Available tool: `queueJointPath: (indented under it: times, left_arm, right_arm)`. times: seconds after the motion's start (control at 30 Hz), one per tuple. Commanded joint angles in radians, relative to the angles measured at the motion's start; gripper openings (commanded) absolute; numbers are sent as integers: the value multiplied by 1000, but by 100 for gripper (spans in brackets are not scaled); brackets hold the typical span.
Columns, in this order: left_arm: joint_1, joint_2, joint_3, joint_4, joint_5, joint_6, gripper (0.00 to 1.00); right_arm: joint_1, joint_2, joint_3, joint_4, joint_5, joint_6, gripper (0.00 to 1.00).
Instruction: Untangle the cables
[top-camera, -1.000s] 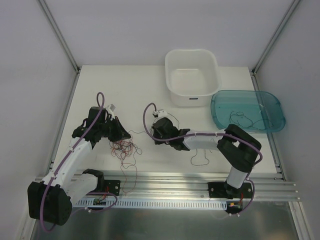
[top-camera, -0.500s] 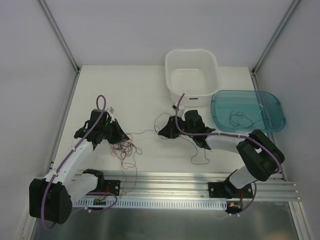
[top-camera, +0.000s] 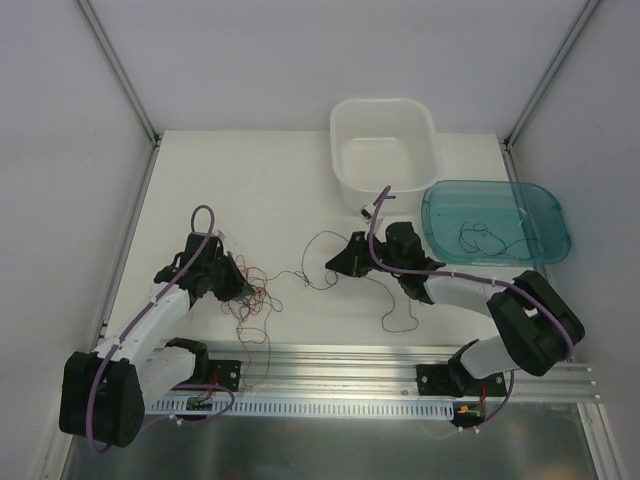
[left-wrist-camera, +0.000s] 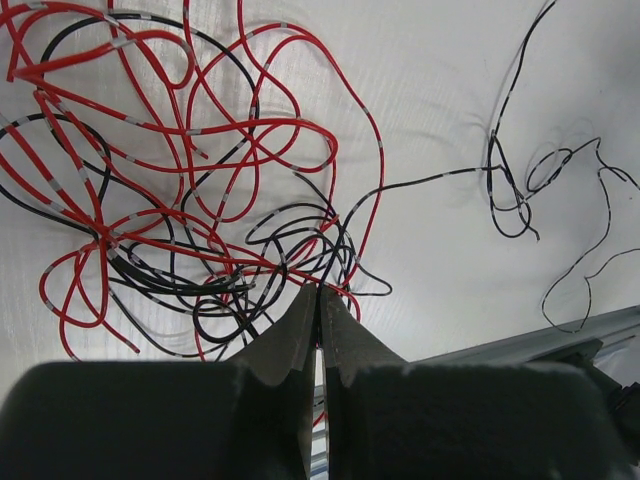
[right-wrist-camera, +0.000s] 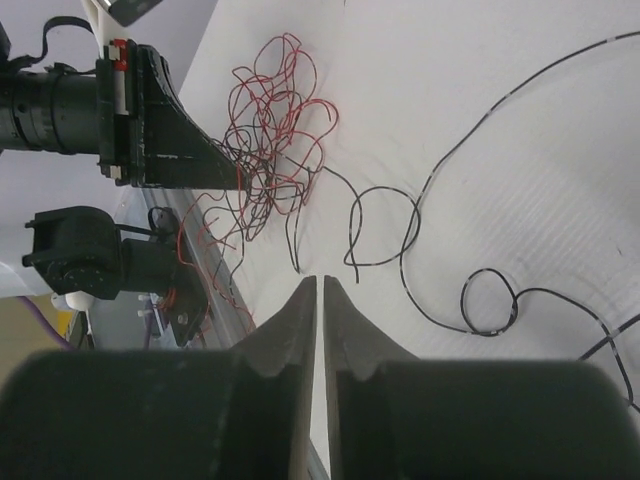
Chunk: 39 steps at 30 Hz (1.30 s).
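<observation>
White tabletop (top-camera: 240, 190) bears the cables (left-wrist-camera: 105, 240), tangled against the pressed-together left gripper (left-wrist-camera: 320, 292), apart from the closed right gripper (right-wrist-camera: 320, 284).

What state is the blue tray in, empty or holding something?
Holding something: in the top view a thin black cable lies curled inside the blue tray. Nothing else shows in it.

Cables (top-camera: 250, 297): hair-thin red and black wires, lying flat.
Tangle (left-wrist-camera: 105, 240): red and black loops loosely knotted together, at the left.
Black strand (left-wrist-camera: 493, 170): curly, stretched rightward out of the tangle.
Black loop (top-camera: 385, 315): lay apart, farther right.
</observation>
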Motion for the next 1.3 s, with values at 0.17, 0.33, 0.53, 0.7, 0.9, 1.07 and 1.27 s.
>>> queueJointPath:
  times: [0.17,0.33,0.53,0.7,0.9,1.07,1.27]
  left_arm:
    - [-11,0,-11,31,59,-26,0]
    - [-11,-29,-21,32,66,-39,0]
    - [-13,-39,-19,31,80,-48,0]
    - [-13,-47,-14,31,89,-54,0]
    - [-16,-43,-13,31,94,-57,0]
    - [-19,-39,-11,31,100,-60,0]
    - [-22,-32,-10,31,108,-59,0]
  right_arm:
    - [238,-52,154,-370,345,-222,36]
    - [411,20,269,-515,736,-248,45]
    - [525,160,408,-705,1001,-127,40]
    - [562,244,470,-784,1109,-22,36]
    - [563,286,482,-798,1150,42,36]
    - [562,290,438,-666,1145,7,35]
    - [560,307,427,-552,1119,-35,35]
